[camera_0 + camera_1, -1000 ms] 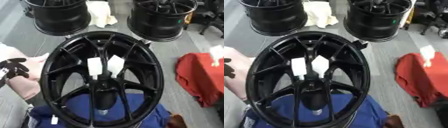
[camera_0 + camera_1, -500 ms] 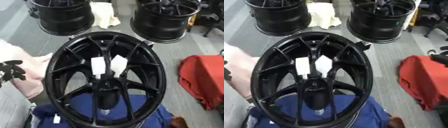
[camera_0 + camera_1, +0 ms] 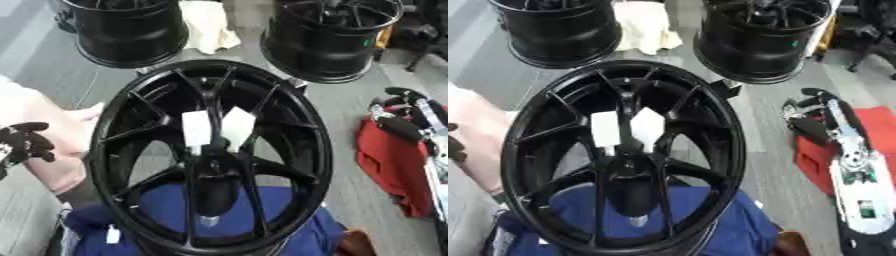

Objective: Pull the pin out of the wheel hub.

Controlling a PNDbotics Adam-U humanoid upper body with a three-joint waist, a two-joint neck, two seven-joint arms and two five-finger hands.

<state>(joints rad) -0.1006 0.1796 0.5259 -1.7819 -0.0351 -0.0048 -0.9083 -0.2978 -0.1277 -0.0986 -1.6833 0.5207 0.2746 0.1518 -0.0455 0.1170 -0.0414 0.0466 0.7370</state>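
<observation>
A black spoked wheel hub (image 3: 210,155) lies tilted on a blue cloth (image 3: 289,235) in the middle. Two white tags (image 3: 219,127) hang on the spokes just above its centre. A small pale piece (image 3: 207,220) shows below the dark centre cap; I cannot tell whether it is the pin. My left hand (image 3: 24,142) shows at the left edge, off the rim, with its black fingers curled and nothing in them. My right hand (image 3: 814,116) reaches in from the right, clear of the rim, fingers relaxed and holding nothing.
Two more black wheels (image 3: 131,30) (image 3: 328,37) stand behind, with a cream cloth (image 3: 210,25) between them. A red cloth (image 3: 394,160) lies under my right arm. A pale pink shape (image 3: 48,135) lies against the hub's left rim.
My right hand has come into view from the right, over the red cloth. My left hand has shifted slightly along the left edge. The hub has not moved.
</observation>
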